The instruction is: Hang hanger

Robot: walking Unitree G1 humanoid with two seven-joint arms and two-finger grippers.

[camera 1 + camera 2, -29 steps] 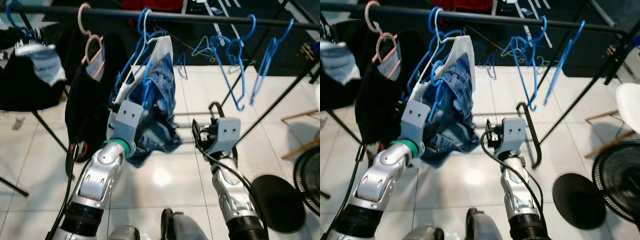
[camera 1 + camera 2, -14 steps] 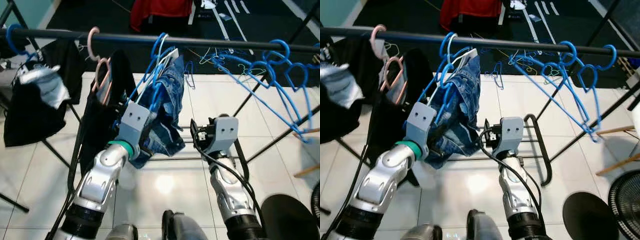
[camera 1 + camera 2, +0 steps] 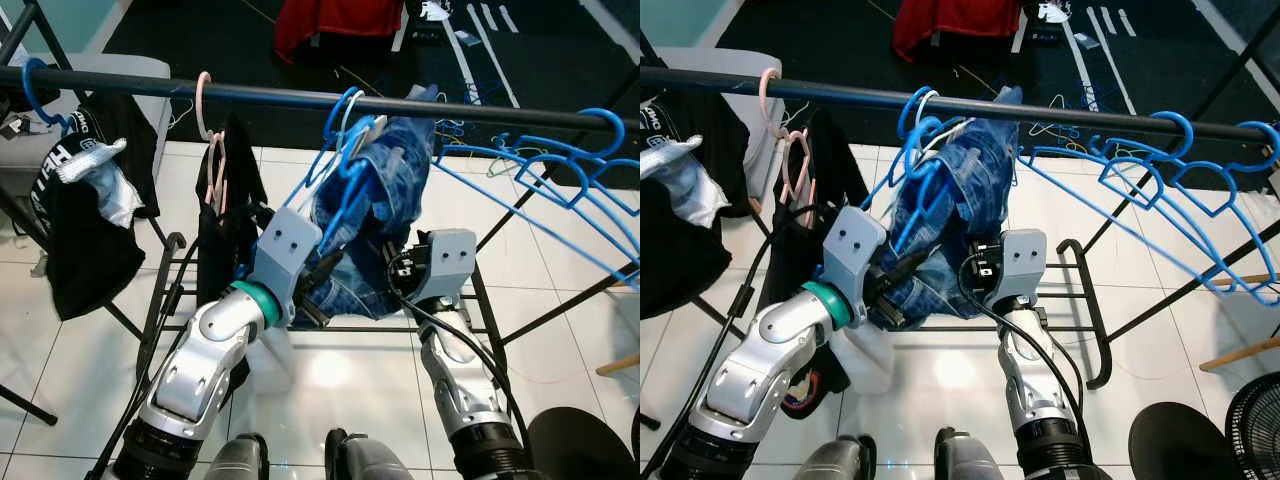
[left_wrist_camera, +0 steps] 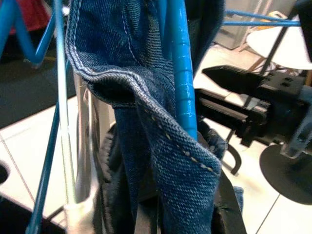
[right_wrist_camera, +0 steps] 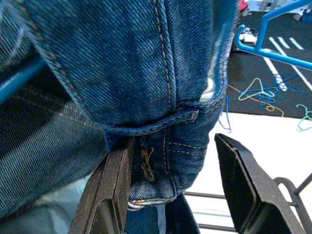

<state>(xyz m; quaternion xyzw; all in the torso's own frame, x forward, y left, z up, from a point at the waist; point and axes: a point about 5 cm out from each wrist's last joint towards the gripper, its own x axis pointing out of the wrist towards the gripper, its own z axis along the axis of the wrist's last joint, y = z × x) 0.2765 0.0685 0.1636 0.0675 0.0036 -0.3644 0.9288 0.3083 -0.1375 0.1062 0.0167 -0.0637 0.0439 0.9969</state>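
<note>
A dark rail (image 3: 250, 95) runs across the top of the head views. Upper centre of the frame: a blue hanger (image 3: 345, 165) carrying denim jeans (image 3: 385, 215) has its hook below the rail, bunched with a white wire hanger (image 3: 930, 115). The left gripper (image 3: 318, 285) sits at centre frame, pressed into the lower folds of the jeans; in the left wrist view the blue hanger bar (image 4: 183, 73) and denim lie between its two fingers, but whether the jaws actually clamp them cannot be told. The right gripper (image 5: 178, 190) is just right of centre, raised against the lower hem of the jeans; in its wrist view the jaws stand apart, one finger (image 5: 114, 187) touching the denim hem, the other clear of the cloth. Upper right of the frame: several empty blue hangers (image 3: 1160, 185) hang on the rail, splayed sideways. Upper left: a pink hanger (image 3: 205, 100) with a black garment (image 3: 225, 215), and further left a black shirt (image 3: 85, 235) with a white patch. White tiled floor (image 3: 330, 370) below; a red cloth (image 3: 340, 18) lies at top centre on a dark mat.
</note>
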